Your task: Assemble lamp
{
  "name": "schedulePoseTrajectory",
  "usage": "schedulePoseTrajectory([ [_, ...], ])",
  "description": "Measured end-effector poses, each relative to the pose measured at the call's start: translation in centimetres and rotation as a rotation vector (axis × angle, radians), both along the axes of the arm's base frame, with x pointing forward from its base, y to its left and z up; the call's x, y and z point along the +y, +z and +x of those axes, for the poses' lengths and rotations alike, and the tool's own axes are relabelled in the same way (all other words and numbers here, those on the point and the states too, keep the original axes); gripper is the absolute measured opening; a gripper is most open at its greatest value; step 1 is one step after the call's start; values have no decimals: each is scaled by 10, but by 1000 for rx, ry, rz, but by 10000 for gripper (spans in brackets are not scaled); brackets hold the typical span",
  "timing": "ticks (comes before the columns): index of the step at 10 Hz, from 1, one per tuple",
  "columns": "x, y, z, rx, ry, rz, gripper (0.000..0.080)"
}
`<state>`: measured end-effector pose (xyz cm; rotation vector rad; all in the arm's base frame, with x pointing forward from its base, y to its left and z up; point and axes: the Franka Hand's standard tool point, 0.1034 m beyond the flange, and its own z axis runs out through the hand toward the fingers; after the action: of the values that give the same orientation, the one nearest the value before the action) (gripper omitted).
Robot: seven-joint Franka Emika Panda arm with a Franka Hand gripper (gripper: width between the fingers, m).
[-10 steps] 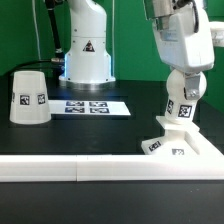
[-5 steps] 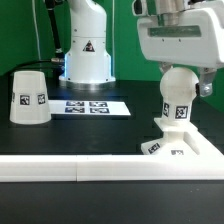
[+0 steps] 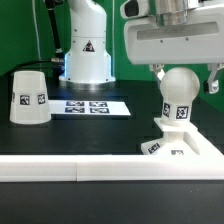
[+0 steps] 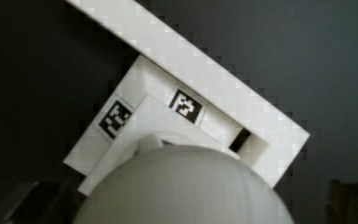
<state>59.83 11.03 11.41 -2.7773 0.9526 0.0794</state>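
The round white bulb [image 3: 178, 96] stands upright with its neck in the flat square base [image 3: 185, 150] at the exterior view's right. My gripper [image 3: 184, 80] hangs over the bulb's top, its jaws spread wide on either side and apart from the bulb. In the wrist view the bulb [image 4: 172, 185] fills the near part, with the tagged base [image 4: 149, 115] beyond it. The tapered shade [image 3: 29, 97] stands mouth down at the exterior view's left, far from my gripper.
The long white rail [image 3: 70, 168] runs along the table's front, and the base rests against it. It also shows in the wrist view [image 4: 220, 75]. The marker board [image 3: 92, 106] lies mid-table. The arm's pedestal [image 3: 86, 45] stands at the back.
My hand has turned its broad side to the exterior camera, stayed over the bulb, and its jaws now stand spread. The bulb stays upright on the base.
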Motion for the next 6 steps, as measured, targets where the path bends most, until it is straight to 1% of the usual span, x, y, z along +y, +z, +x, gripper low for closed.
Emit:
schedulePoseTrajectory([
  [1,-4,0,1,-39,189,-22,699],
  [2,-6,1,2,-58,298,-26,699],
  [3,-7,2,2,-77,427,-40,699],
  [4,-7,2,2,-94,528,-49,699],
  [6,-9,1,2,-115,639,-50,699],
])
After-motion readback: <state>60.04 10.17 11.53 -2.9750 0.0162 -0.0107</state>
